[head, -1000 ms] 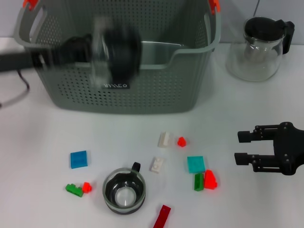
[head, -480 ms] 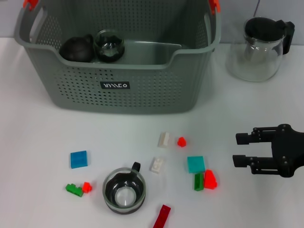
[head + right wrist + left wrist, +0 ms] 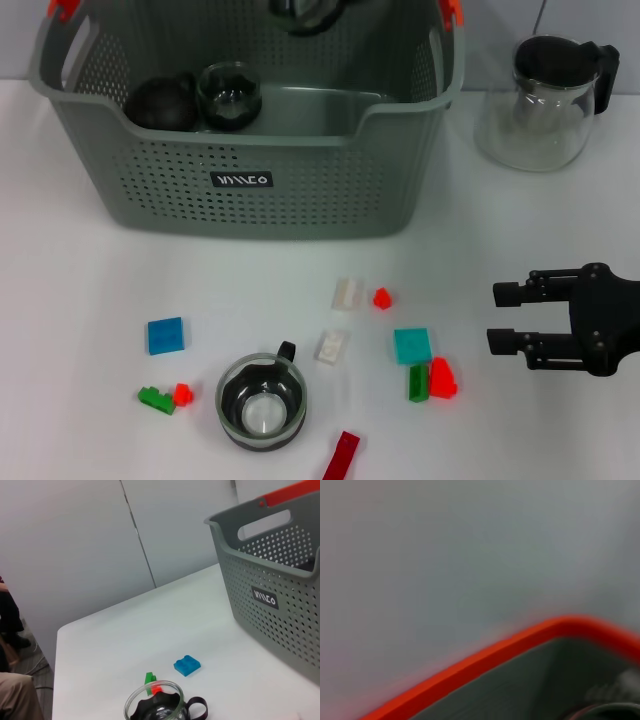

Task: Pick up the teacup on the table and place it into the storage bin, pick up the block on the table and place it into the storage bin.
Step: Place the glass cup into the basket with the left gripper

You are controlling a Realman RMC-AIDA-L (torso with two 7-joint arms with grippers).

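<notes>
1. Sitting upright on the table, the teacup is a glass cup with a dark inside; its handle points toward the bin. It is near the table's front edge, well apart from the bin.
2. Blocks lie scattered around it: a blue block and a green-and-red pair on its left, and a dark red bar just beside it on the right.
3. Farther right lie two white blocks, a small red piece, a teal block, and a green block touching a red one.
4. The bin stands behind them with its black label facing front. Inside, against its left end, a dark round pot and a glass cup sit side by side.
5. The right gripper hovers over the table to the right of the teal and red blocks, its jaws spread and holding nothing, pointing left toward them.
6. The right wrist view shows the teacup, the blue block and the bin's labelled wall.
7. The left gripper is only a dark blur at the top edge, over the bin's far wall; it is nearly closed, most likely holding something. Its wrist view shows an orange clip close up.
8. A jug with a black lid stands right of the bin.
</notes>
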